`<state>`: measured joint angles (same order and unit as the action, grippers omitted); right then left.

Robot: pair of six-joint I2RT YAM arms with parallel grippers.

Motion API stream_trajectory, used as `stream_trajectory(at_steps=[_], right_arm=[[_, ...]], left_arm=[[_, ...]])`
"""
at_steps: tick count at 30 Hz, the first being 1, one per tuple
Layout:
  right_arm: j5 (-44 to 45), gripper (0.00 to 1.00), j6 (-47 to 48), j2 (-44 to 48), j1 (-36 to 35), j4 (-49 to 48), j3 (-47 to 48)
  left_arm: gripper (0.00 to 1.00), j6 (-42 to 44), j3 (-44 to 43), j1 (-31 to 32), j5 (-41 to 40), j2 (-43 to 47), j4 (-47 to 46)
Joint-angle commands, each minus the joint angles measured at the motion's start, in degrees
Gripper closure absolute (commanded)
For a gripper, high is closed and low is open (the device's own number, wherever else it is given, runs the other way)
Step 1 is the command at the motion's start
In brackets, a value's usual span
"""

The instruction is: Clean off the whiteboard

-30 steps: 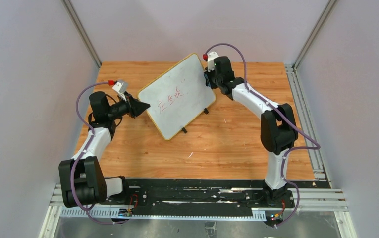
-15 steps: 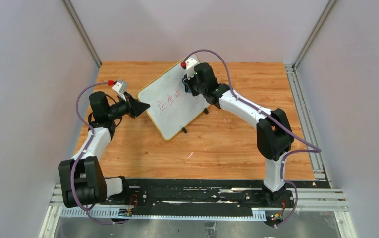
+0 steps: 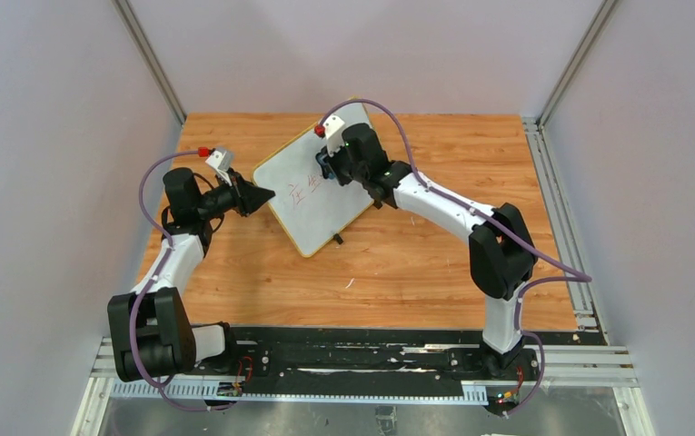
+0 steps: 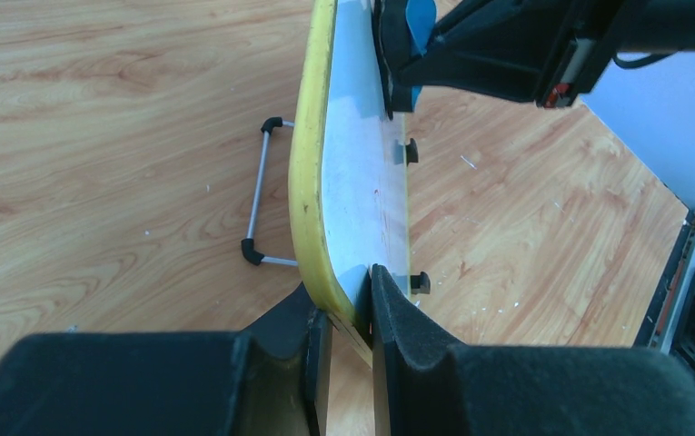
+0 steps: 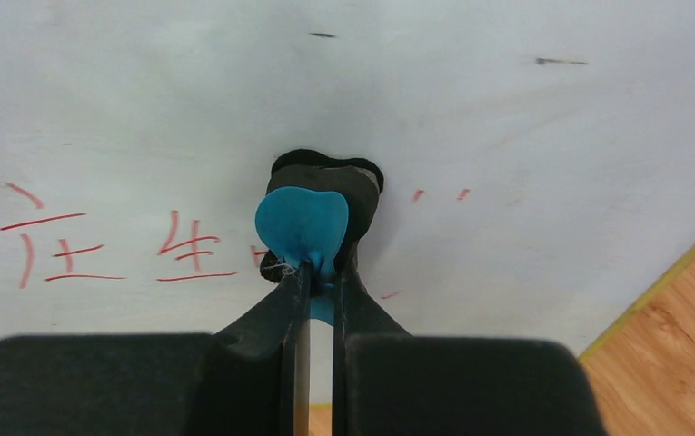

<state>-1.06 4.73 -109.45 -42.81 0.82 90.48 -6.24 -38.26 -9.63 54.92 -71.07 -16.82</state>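
Looking down from above and behind, taking in the orange-brown wooden table point(image 3: 416, 263). From the left wrist, peering close, edge-on, along the yellow-rimmed rectangular white board point(image 4: 352, 168); from the right wrist, facing its red-lettered front. Sharing that board everywhere.

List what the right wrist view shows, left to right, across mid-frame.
First red character → second red character → blue eraser, pinched in the right gripper → two short red strokes → whiteboard at its yellow rim → wooden table.
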Motion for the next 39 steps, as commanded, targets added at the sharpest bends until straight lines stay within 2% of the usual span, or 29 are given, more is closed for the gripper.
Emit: stream_trajectory(at_steps=[1,8,14,18,23,39], right_arm=[[1.9,0.99,1.5,-2.3,5.3,0.2,3.1],[1.7,0.99,1.8,-3.8,11.3,0.9,5.2],[-1.9,0.99,0.3,-5.4,12.2,1.2,5.6],[-2.9,0.99,-1.0,-4.5,10.6,-1.3,3.0],[-3.5,0.99,-0.6,-4.5,7.9,0.1,4.8],[-2.9,0.99,-0.3,0.3,-0.8,-1.8,1.6]], left_arm=[[1.0,8.2,0.4,0.2,-1.1,0.0,2.4],[1.0,8.2,0.2,0.2,-1.1,0.0,2.3],[1.0,8.2,0.0,0.2,-1.1,-0.3,2.4],[1.0,8.3,0.0,0.2,-1.2,-0.4,2.4],[1.0,8.4,0.0,0.2,-1.3,-0.4,2.6],[1.0,8.4,0.0,0.2,-1.4,-0.2,2.6]])
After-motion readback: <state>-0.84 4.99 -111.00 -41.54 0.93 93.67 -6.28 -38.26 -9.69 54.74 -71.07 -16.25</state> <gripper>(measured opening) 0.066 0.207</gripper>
